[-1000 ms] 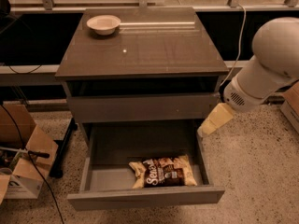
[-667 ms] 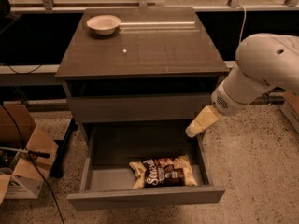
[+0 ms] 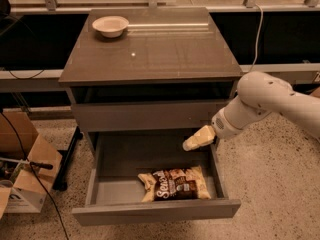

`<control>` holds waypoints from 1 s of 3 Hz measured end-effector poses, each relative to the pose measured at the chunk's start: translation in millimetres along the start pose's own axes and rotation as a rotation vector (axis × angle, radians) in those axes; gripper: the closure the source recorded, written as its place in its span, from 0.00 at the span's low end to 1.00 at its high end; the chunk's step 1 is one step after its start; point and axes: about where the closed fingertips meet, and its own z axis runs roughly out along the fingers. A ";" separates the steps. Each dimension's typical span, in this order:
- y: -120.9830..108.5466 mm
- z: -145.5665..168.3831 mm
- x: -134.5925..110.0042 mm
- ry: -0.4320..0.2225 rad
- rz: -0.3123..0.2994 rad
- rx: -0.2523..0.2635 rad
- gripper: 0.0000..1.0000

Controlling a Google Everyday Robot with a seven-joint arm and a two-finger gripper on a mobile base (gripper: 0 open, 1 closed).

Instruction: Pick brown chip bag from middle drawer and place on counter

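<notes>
Single camera view of the cabinet from the front and above. Compared with the frame one second earlier, the gripper (image 3: pixel 192 142) has travelled downward and slightly leftward: it was then outside the cabinet's right edge, and it now hangs over the right rear part of the open middle drawer (image 3: pixel 155 211), just below the closed drawer front (image 3: pixel 150 115) above it. The white arm (image 3: pixel 260 96) has shifted left with it; the bag, bowl and drawer lie as before. The arm enters from the right, its rounded joint level with the cabinet's upper opening, and its forearm slopes down and to the left, so that the cream-coloured gripper points leftward into the drawer. Whether the gripper is open or closed cannot be told; it holds nothing. The brown chip bag (image 3: pixel 174 183) lies flat on the drawer floor near the front panel, right of centre, below and apart from the gripper. A white bowl (image 3: pixel 110 25) stands at the rear left of the counter (image 3: pixel 165 59). A cardboard box (image 3: pixel 30 179) sits on the speckled floor (image 3: pixel 270 184) to the left.
</notes>
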 end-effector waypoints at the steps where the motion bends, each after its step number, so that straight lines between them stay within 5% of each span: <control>1: -2.2 17.3 4.4 0.018 0.022 -0.024 0.00; 2: 0.1 46.4 2.2 0.041 0.059 -0.021 0.00; 3: -6.8 115.3 5.0 0.125 0.129 0.053 0.00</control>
